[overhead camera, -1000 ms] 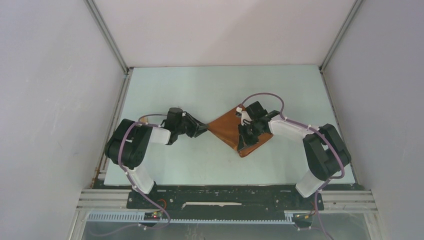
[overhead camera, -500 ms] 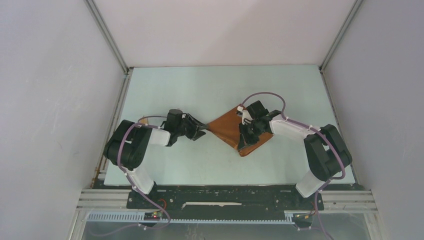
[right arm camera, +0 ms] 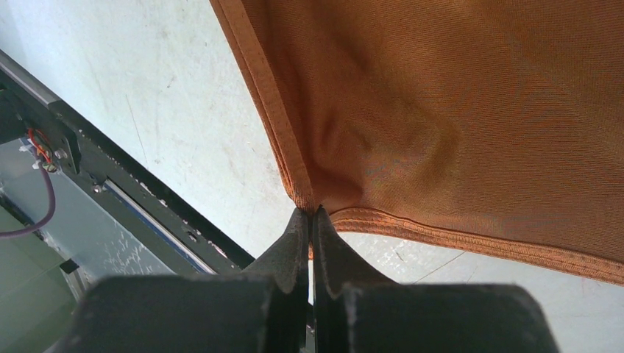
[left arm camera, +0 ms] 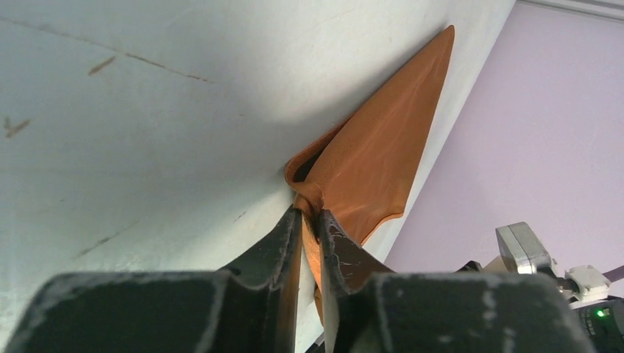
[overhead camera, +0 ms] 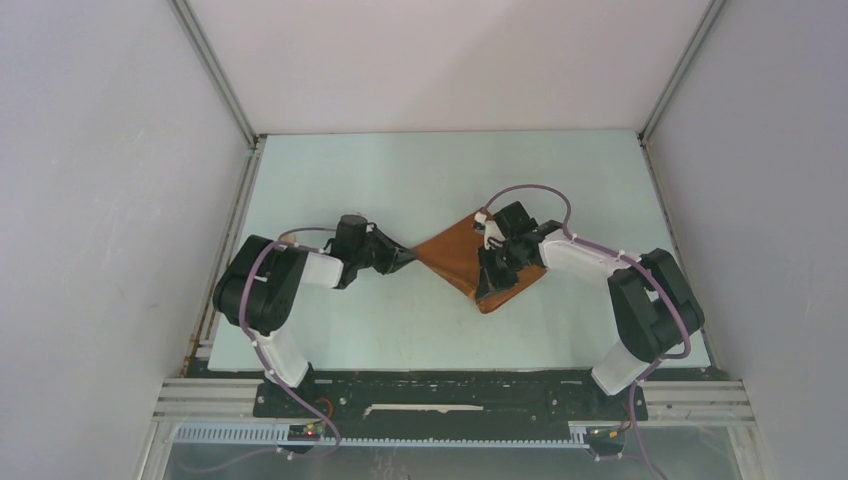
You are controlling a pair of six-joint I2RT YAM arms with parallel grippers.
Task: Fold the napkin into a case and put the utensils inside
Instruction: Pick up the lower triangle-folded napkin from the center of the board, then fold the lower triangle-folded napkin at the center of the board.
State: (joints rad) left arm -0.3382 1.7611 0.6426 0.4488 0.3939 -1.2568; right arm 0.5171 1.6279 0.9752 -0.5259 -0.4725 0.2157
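You have the left gripper [overhead camera: 407,259] pinching the napkin [overhead camera: 450,250] by its left corner and the right gripper [overhead camera: 484,290] closed on a near-side corner, the cloth spanning between them.

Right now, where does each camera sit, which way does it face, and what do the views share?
Top external: fixed above and behind the bases, looking down on the table; both arms show, left tool and right tool at the napkin.
Left wrist: on the left arm, looking low across the table at one napkin corner, pinched between its own fingers.
Right wrist: on the right arm, looking down at another corner, pinched between its fingers.
Shared: all three see the napkin.
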